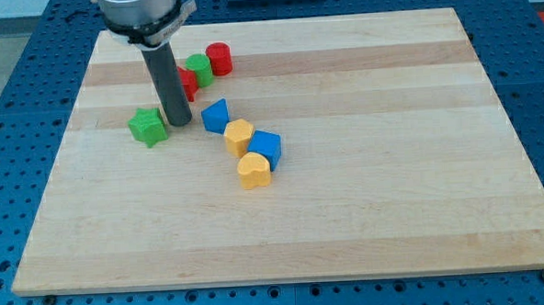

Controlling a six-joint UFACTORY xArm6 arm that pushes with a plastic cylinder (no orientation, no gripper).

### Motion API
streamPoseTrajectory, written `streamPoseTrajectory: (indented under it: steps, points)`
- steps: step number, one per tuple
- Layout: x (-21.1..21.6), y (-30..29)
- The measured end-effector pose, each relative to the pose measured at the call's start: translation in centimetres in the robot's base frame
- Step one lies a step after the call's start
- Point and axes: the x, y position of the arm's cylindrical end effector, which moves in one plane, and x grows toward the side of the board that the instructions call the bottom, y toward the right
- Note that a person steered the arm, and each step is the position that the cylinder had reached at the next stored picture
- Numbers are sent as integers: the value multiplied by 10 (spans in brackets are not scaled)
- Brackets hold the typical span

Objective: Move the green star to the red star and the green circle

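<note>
The green star [148, 127] lies on the wooden board [366, 194] at the view's left. My tip [179, 123] rests on the board just to the star's right, close to it; I cannot tell if they touch. The rod hides most of the red star [188, 83], which sits above the tip. The green circle [199, 67] lies right of the red star, touching it. A red cylinder [218, 57] sits next to the green circle on its upper right.
A blue triangular block [215, 115] lies right of my tip. Below it, a yellow hexagon [239, 135], a blue cube [265, 147] and a yellow heart [253, 170] form a tight cluster.
</note>
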Motion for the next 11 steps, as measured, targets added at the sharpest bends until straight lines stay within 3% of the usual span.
streamPoseTrajectory:
  steps: [2, 3, 6, 7, 9, 11]
  points:
    - [34, -16]
    - [35, -55]
    - [-55, -82]
    - [-59, -83]
    - [6, -89]
    - [-3, -47]
